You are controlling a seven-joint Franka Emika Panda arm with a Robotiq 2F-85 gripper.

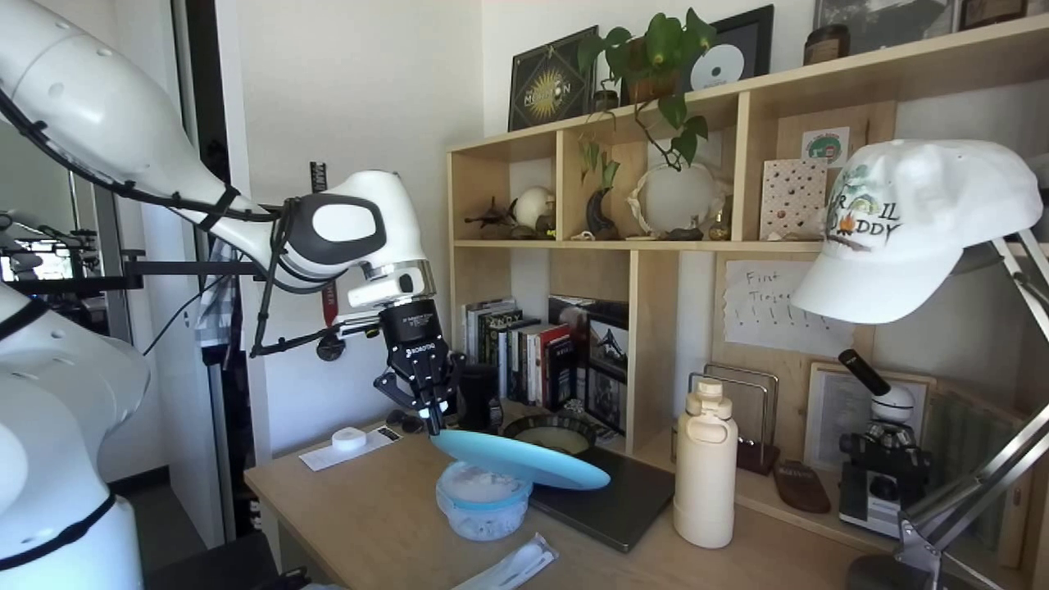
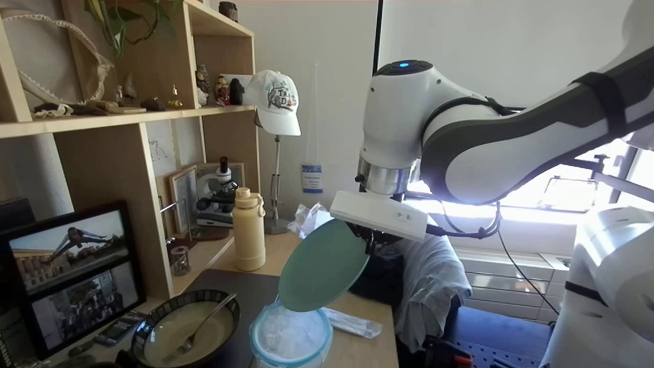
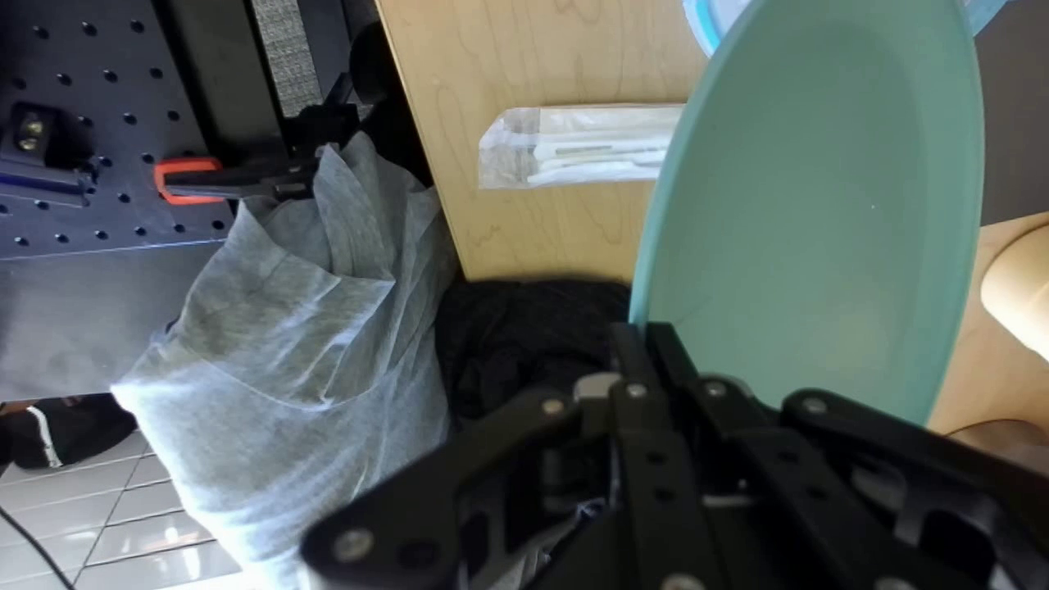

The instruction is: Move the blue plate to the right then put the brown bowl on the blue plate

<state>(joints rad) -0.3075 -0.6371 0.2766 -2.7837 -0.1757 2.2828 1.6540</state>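
- Beige bottle: upright on desk.
- Pale-blue translucent bowl: on desk.
- Wrapped white utensils: flat on desk.
- White cap: hung over lamp.
- Microscope: inside shelf unit.
- Potted plant: on top of shelf unit.

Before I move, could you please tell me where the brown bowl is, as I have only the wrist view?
Observer: In both exterior views, the brown bowl stands near the framed photos.
Operator: Thank you; is there anything in it?
Observer: Yes, a fork lies in it, with its handle reaching over the rim.
Operator: And is the blue plate level in my pincer?
Observer: No, in both exterior views it slopes down away from the pincer.
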